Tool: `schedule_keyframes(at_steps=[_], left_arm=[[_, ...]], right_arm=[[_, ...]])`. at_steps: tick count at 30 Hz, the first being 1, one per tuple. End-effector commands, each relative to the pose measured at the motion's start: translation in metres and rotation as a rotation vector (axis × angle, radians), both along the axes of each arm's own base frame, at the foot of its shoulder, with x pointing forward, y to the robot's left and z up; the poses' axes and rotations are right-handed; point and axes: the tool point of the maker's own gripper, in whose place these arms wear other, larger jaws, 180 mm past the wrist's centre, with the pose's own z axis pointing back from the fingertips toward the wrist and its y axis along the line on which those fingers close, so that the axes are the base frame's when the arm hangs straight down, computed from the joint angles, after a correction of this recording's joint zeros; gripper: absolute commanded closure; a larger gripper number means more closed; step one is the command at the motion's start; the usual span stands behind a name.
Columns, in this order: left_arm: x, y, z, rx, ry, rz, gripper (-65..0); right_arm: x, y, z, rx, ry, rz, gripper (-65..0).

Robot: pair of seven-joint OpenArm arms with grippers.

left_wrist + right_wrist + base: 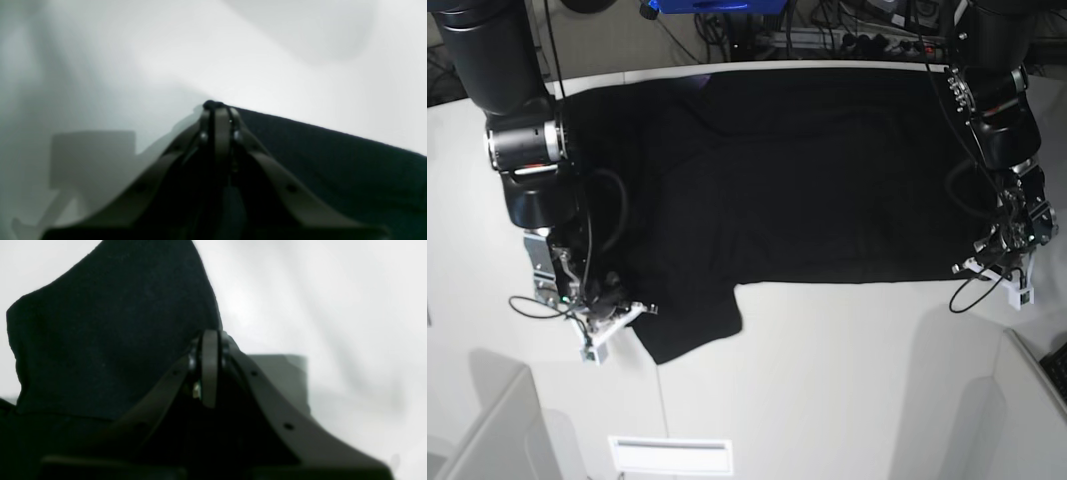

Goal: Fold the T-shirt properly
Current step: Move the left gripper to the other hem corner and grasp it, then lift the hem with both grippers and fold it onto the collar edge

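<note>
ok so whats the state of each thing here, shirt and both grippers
T-shirt: spread flat on the table, plain black face up, not yet folded, sleeve sticking out at the near edge.
Left gripper: shut on the T-shirt's corner.
Right gripper: shut on the T-shirt's sleeve edge.

Table (827, 380): white, flat, fills most of base view; bare surface near edge & both sides.
Table seam: thin line running near-ward, left of centre.
Slot/vent (670, 455): pale rectangular plate set in table, near edge, left of centre.
Near-left corner: grey panel (487, 430), angled, raised off table top.
Near-right corner: another pale panel (1037, 400), angled; dark item at far right edge, too cut off to tell.
Far edge: tangle of black cables (847, 30), power strip (887, 42) w/ plugs, blue object (712, 6) at top centre.
Light: bright, even, from overhead; soft shadows on table.
Wrist views: white blurred surface, grey blocky shadows.
</note>
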Motion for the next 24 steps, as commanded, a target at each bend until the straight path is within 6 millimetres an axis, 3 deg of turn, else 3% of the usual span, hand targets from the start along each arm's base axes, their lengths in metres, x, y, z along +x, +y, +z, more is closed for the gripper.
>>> schedule_keyframes(at_steps=[1,7,15,20,24], left_arm=[[-0.003,-0.005,-0.003,0.000,0.025,-0.018,0.0],[0.001,-0.002,0.013,0.051,-0.050,-0.030,0.0],[0.001,-0.007,0.051,0.148,-0.148,-0.085,0.0],[0.003,-0.014,0.066,0.168,-0.170,-0.108,0.0],[0.009,-0.025,0.089,0.188,-0.223,-0.127,0.0]], right_arm=[[0.005,-0.004,0.007,-0.014,0.000,0.006,0.0],[0.002,0.000,0.007,-0.005,-0.034,0.012,0.0],[0.002,-0.005,0.043,0.075,-0.197,-0.052,0.0],[0.003,0.001,0.056,0.071,-0.200,-0.022,0.0],[0.002,0.003,0.062,0.069,-0.217,-0.011,0.0]])
